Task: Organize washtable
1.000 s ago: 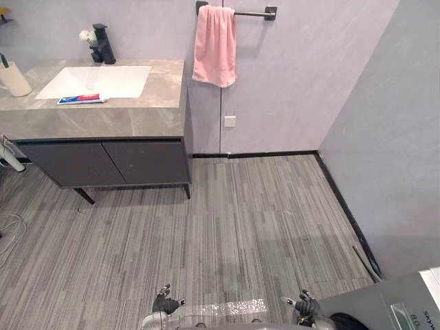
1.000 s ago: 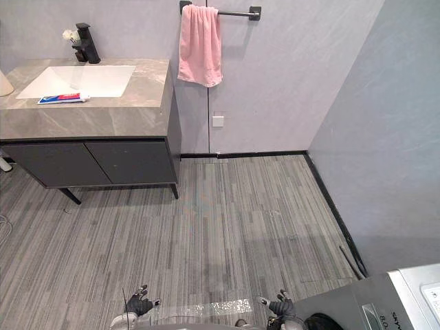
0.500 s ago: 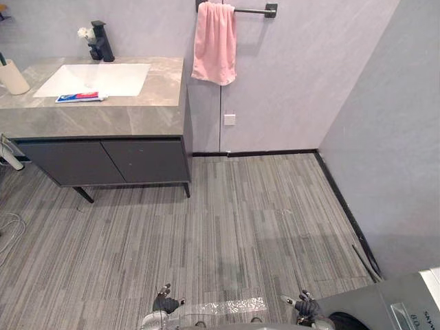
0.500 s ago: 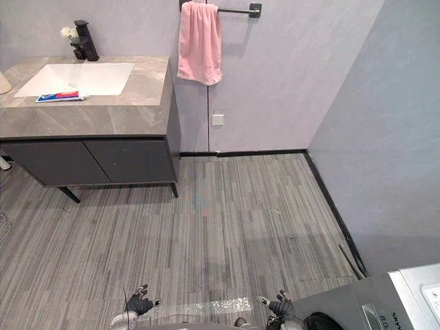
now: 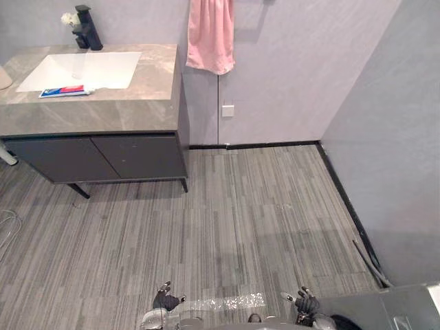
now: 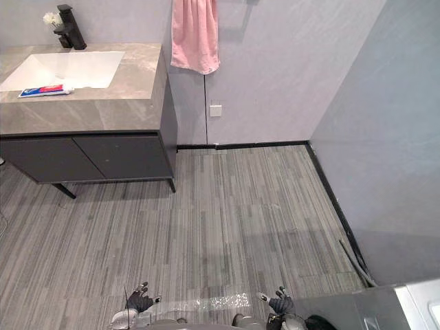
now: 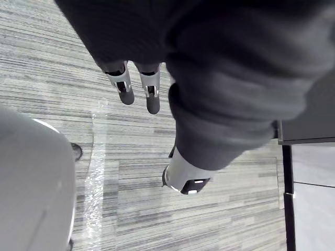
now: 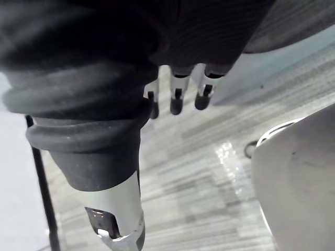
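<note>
Only the camera has shifted, sliding the scene up and leftward; left hand [image 5: 165, 300] and right hand [image 5: 306, 303] hang low, fingers loosely straight, holding nothing. Far ahead of the left hand, off to its left, stands the washtable [image 5: 130, 110], a toothpaste tube [image 5: 62, 91] lying at the front edge of the sink [image 5: 82, 69]. Open floor [image 5: 247, 220] spans between, bounded by the wall [image 5: 392, 137] beyond the right hand.

Dark ribbed wrist cover [image 7: 230, 78], silver fingers [image 7: 123, 83] — dark-tipped, silver thumb [image 7: 183, 178]
</note>
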You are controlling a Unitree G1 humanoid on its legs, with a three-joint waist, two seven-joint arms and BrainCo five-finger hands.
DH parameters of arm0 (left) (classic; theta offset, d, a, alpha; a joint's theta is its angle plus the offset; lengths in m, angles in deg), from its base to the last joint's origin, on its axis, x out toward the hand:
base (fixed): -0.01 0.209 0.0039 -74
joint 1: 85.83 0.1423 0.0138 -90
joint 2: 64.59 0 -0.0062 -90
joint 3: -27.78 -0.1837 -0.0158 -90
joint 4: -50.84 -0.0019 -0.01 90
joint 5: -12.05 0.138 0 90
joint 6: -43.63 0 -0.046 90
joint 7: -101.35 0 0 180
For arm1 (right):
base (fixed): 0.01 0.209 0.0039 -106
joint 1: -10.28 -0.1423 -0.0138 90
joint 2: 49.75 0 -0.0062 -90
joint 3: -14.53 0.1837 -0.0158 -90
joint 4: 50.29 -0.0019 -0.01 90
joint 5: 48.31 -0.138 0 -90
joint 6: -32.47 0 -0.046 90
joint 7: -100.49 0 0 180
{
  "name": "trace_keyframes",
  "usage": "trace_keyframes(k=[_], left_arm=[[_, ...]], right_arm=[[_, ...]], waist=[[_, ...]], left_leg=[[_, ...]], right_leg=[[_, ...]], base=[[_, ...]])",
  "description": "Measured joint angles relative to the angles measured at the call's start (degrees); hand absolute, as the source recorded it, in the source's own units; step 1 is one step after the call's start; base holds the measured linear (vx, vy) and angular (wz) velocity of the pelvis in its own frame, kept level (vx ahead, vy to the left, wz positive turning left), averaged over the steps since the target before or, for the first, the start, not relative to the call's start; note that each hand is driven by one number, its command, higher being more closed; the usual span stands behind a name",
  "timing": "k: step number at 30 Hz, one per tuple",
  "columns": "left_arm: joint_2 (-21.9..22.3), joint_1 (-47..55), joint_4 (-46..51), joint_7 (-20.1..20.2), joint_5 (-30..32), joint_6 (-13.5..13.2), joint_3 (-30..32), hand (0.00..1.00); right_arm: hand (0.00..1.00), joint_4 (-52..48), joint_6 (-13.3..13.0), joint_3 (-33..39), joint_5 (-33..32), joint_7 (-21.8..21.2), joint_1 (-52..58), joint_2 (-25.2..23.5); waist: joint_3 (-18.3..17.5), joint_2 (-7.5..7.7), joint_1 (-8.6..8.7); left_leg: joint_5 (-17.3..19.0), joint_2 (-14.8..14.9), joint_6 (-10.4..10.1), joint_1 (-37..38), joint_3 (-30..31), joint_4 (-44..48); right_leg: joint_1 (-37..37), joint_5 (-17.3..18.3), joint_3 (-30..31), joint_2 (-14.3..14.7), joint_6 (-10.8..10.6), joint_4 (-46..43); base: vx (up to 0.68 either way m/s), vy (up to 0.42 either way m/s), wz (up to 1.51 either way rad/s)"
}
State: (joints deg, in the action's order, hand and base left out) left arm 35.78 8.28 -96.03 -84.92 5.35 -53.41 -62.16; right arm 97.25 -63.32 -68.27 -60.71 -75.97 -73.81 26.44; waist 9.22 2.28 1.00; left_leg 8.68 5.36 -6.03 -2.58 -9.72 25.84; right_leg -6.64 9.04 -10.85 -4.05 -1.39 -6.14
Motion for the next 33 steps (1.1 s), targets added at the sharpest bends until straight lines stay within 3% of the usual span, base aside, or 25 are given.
trace_keyframes(k=[1,2,4,6,8,9,10,12,13,14,15,16,17,19,21,22,24,25,26,27,28,30,31,33], left_arm=[[0.53,-0.14,0.77,-0.03,-0.09,-0.01,0.75,0.00],[0.33,-0.39,0.94,-0.05,-0.24,-0.12,0.84,0.00],[1.08,-0.74,1.22,-0.07,-0.49,-0.19,0.54,0.00],[0.93,-0.86,1.50,-0.09,-0.62,-0.51,0.02,0.00],[1.06,-0.75,2.07,-0.18,-0.64,-0.77,-0.57,0.00],[1.53,-0.39,2.30,-0.20,-1.24,-0.99,-0.57,0.00],[1.68,-0.31,2.30,-0.17,-1.66,-1.09,-0.14,0.00],[0.97,-0.53,2.35,-0.10,-1.60,-1.09,0.07,0.00],[0.46,-0.86,1.97,-0.10,-1.59,-0.92,0.06,0.00],[0.33,-0.76,1.51,-0.08,-1.57,-0.91,0.08,0.00],[0.06,-0.75,1.51,-0.09,-1.56,-0.91,-0.10,0.00],[-0.55,-0.85,1.46,-0.12,-1.54,-0.67,-0.49,0.00],[-0.51,-0.59,1.25,-0.30,-1.53,-0.62,-0.49,0.00],[0.05,-0.34,1.09,-0.30,-1.55,-0.62,-0.55,0.00],[0.59,-0.74,0.98,-0.28,-1.56,-0.68,-0.59,0.00],[1.03,-1.09,0.88,-0.28,-1.56,-0.67,-0.61,0.00],[1.42,-1.39,0.60,-0.28,-1.54,-0.66,-1.06,0.00],[1.38,-1.32,0.49,-0.30,-1.54,-0.66,-1.70,0.00],[1.24,-0.77,0.61,-0.21,-1.47,-0.73,-1.90,0.00],[1.72,-1.25,-0.20,-0.33,-1.47,-0.59,-1.57,0.00],[2.63,-1.78,-0.12,-0.31,-1.27,-0.71,-1.77,0.00],[4.40,-2.75,0.19,-0.37,-0.87,-0.84,-1.56,0.00],[4.67,-2.90,0.25,-0.31,-0.84,-0.82,-1.55,0.00],[6.58,-2.17,2.18,-0.14,-0.31,-0.66,-0.10,0.00]], right_arm=[[0.00,-0.10,0.01,0.19,-0.50,0.04,-0.06,0.45],[0.00,-0.26,0.05,0.16,-0.56,0.05,-0.48,0.38],[0.00,-0.25,0.15,0.28,-0.62,0.22,-1.39,1.35],[0.00,-0.11,0.58,0.25,-0.61,0.17,-2.24,1.06],[0.00,-0.21,0.66,0.24,-0.60,0.22,-2.23,1.17],[0.00,-0.08,0.73,0.07,-0.60,0.21,-1.95,1.47],[0.00,0.14,0.86,-0.12,-0.51,0.19,-2.00,1.66],[0.00,-0.02,0.91,-0.21,-0.45,0.15,-1.98,0.69],[0.00,-0.11,0.89,-0.22,-0.38,0.09,-1.90,0.14],[0.00,-0.71,0.90,-0.19,-0.30,0.00,-1.58,-0.20],[0.00,-1.06,0.85,-0.19,-0.26,0.05,-1.37,-0.30],[0.00,-1.90,0.85,0.08,-0.41,0.00,-1.05,-0.90],[0.00,-2.82,0.71,-0.04,-0.13,-0.18,-0.60,-0.79],[0.00,-3.57,0.56,-0.52,1.01,-0.16,-0.48,-0.37],[0.00,-4.04,0.40,-1.37,1.75,-0.24,-1.16,0.30],[0.00,-4.20,0.36,-1.47,1.73,-0.33,-2.08,0.64],[0.00,-4.97,-0.01,-1.46,1.65,-0.43,-2.59,0.72],[0.00,-4.95,-0.09,-1.49,1.66,-0.44,-2.60,0.70],[0.00,-4.61,-0.03,-1.55,1.59,-0.47,-1.86,0.43],[0.00,-4.67,-0.09,-1.26,1.31,-0.71,-2.30,0.79],[0.00,-4.63,-0.17,-1.26,1.62,-0.61,-3.12,1.50],[0.00,-4.62,-0.05,-0.19,1.67,-0.72,-3.19,1.81],[0.00,-4.51,0.08,0.05,1.68,-0.62,-3.11,1.70],[0.00,-5.55,0.12,-0.61,1.51,-0.37,-1.58,1.46]], waist=[[0.54,0.07,-0.34],[1.77,-0.18,-0.68],[2.58,-2.32,-0.19],[2.77,-2.07,-0.79],[2.74,-2.33,-1.35],[2.60,-3.34,-2.04],[2.64,-3.25,-2.09],[2.03,-1.24,-1.99],[1.73,-0.35,-1.83],[1.62,0.05,-2.06],[1.69,0.58,-1.78],[2.05,1.45,-1.57],[2.40,1.14,-1.61],[2.57,0.47,-1.26],[2.79,-0.17,-0.42],[3.28,-0.98,0.28],[3.78,-1.73,1.28],[3.74,-1.61,1.38],[3.16,-0.39,1.26],[3.44,-1.51,1.29],[3.22,-3.79,1.33],[3.08,-5.08,1.34],[3.09,-5.08,1.31],[3.52,-4.38,1.04]], left_leg=[[-1.47,1.63,-2.59,-3.47,-1.72,9.16],[-0.34,2.83,-2.74,-5.98,-2.63,14.20],[3.14,3.46,-0.69,-9.67,-3.60,15.84],[3.16,1.21,-0.19,-12.80,-4.16,6.99],[1.76,-1.17,-1.45,-13.52,-2.00,-3.06],[0.31,-1.69,-0.92,-13.48,1.21,-8.86],[-2.26,-1.93,1.56,-13.83,2.12,-7.82],[-2.33,-3.70,3.92,-14.08,2.31,-4.84],[-1.18,-4.29,5.60,-13.16,1.41,-4.90],[-0.65,-4.35,6.36,-11.02,0.07,-6.54],[-0.23,-4.88,6.89,-9.50,-0.50,-7.55],[0.97,-6.12,7.77,-5.72,-1.14,-9.05],[2.54,-6.59,8.21,-1.62,-1.28,-9.76],[3.71,-6.48,8.63,5.03,-1.11,-12.42],[3.70,-5.42,8.63,9.61,-0.27,-15.56],[3.70,-4.15,8.63,11.17,0.51,-16.35],[3.71,-2.74,8.58,13.27,1.88,-17.17],[4.08,-2.86,7.52,14.70,2.03,-17.52],[6.23,-3.74,3.87,17.24,3.39,-17.61],[7.39,-2.98,2.68,18.64,4.44,-17.54],[6.87,-1.17,1.67,18.78,5.43,-16.97],[4.87,-0.22,-0.66,16.99,7.10,-11.62],[4.19,0.12,-1.79,15.78,7.68,-7.95],[-2.68,2.96,-4.50,6.49,8.18,15.88]], right_leg=[[-2.06,0.36,0.07,-0.14,0.60,0.59],[-3.37,0.69,0.23,-0.37,1.09,0.96],[-5.69,0.96,0.90,-0.66,1.50,2.92],[-6.31,1.24,2.18,-2.73,1.05,4.40],[-6.20,2.00,3.24,-3.54,-0.14,4.72],[-6.30,2.93,4.05,-2.79,-1.34,5.43],[-6.52,3.80,4.76,-2.73,-2.00,5.21],[-5.99,6.54,6.46,-4.39,-1.55,1.72],[-2.96,6.72,7.44,-5.43,-1.42,-5.06],[2.97,6.32,9.63,-6.22,-1.89,-17.66],[5.90,5.28,10.53,-6.98,-3.13,-24.50],[10.84,2.91,11.94,-8.31,-5.37,-37.11],[13.92,3.21,11.24,-8.94,-4.93,-46.09],[16.93,5.31,6.02,-9.04,-3.18,-51.18],[20.24,8.30,0.56,-7.30,-1.53,-47.09],[22.80,8.56,-1.31,-4.99,-1.17,-40.74],[25.17,6.00,-1.73,-1.74,-0.50,-26.73],[24.99,1.47,-1.32,-0.27,0.30,-19.08],[24.66,-12.41,0.72,0.50,4.36,-10.56],[24.69,-11.74,0.34,0.73,4.06,-13.58],[24.73,-9.36,-1.00,1.23,4.54,-15.74],[22.79,-4.71,-2.69,1.14,4.57,-16.80],[21.59,-3.86,-3.21,1.18,4.84,-16.54],[14.38,-1.16,-4.71,1.84,5.48,-13.43]], base=[[0.26,-0.079,-0.09],[0.27,-0.054,-0.12],[0.25,0.035,-0.20],[0.28,0.091,-0.39],[0.26,0.155,-0.41],[0.29,0.231,-0.47],[0.36,0.260,-0.55],[0.37,0.199,-0.41],[0.42,0.209,-0.46],[0.41,0.204,-0.44],[0.41,0.197,-0.35],[0.44,0.152,-0.20],[0.45,0.148,-0.14],[0.57,0.102,-0.01],[0.48,0.016,0.25],[0.39,-0.034,0.35],[0.49,-0.082,0.41],[0.52,-0.126,0.49],[0.56,-0.171,0.43],[0.65,-0.192,0.41],[0.52,-0.173,0.32],[0.50,-0.206,0.45],[0.52,-0.261,0.51],[0.37,-0.194,0.38]])
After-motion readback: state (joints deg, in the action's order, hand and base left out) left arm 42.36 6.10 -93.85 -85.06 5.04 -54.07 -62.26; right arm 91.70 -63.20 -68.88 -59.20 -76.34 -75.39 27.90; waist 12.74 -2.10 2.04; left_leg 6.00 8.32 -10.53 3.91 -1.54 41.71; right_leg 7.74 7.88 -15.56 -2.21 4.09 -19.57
